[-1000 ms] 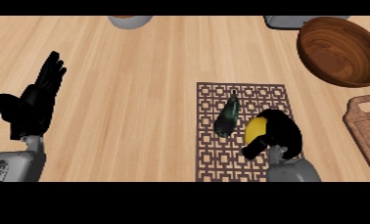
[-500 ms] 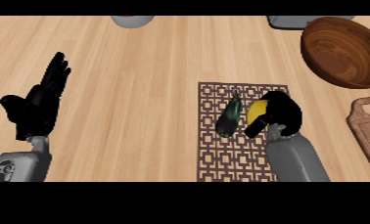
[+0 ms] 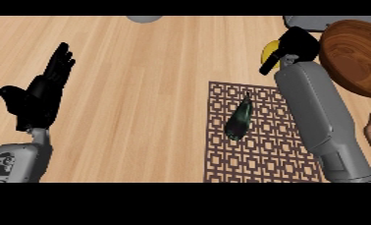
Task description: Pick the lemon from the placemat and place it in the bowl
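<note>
Wooden counter carries one lemon (image 3: 270, 48), held above it in the curled fingers of the right hand (image 3: 296, 46), just left of one brown bowl (image 3: 349, 52). One patterned placemat (image 3: 261, 135) nearer bears one dark object (image 3: 239, 119). Left hand (image 3: 39, 96) rests open, fingers up, at the left.

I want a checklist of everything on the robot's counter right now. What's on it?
Surface: wooden counter, with a patterned placemat at the lower right.
Job's things: lemon off the placemat, held in the right hand; wooden bowl at the right edge, nothing seen in it.
Clutter: dark green thing lying on the placemat; grey thing at the top edge.
Hands: right hand's fingers curled round the lemon beside the bowl; left hand open, resting at the left.
Cables: nothing seen.
Surroundings: nothing seen beyond the counter.
</note>
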